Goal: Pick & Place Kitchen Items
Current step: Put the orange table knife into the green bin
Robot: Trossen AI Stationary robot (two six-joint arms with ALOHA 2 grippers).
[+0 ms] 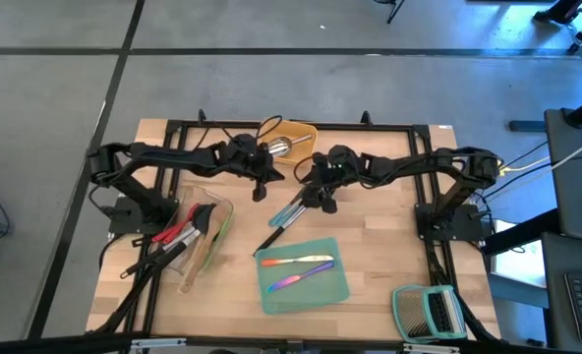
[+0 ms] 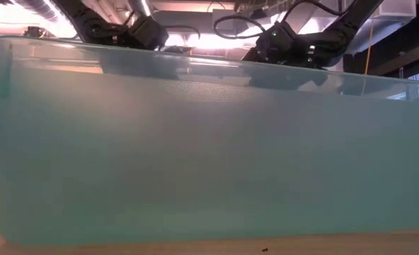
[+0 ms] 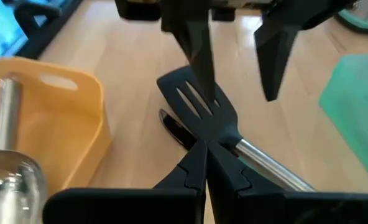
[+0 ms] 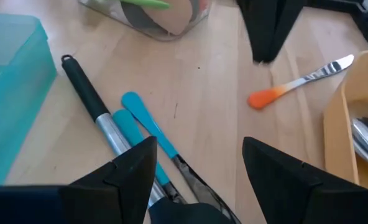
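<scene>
Pale wooden tabletop on grey floor. At left, clear tray with red-handled tools. Left gripper, fingers together, empty, beside yellow tray. Right gripper, fingers apart, over black slotted turner and blue-handled tool. Teal tray carrying cutlery.

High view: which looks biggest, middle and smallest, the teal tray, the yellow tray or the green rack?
1. Teal tray, clearly the largest.
2. Green rack looks bigger than the yellow tray. An arm covers part of the yellow tray, but it still looks the smallest.
</scene>
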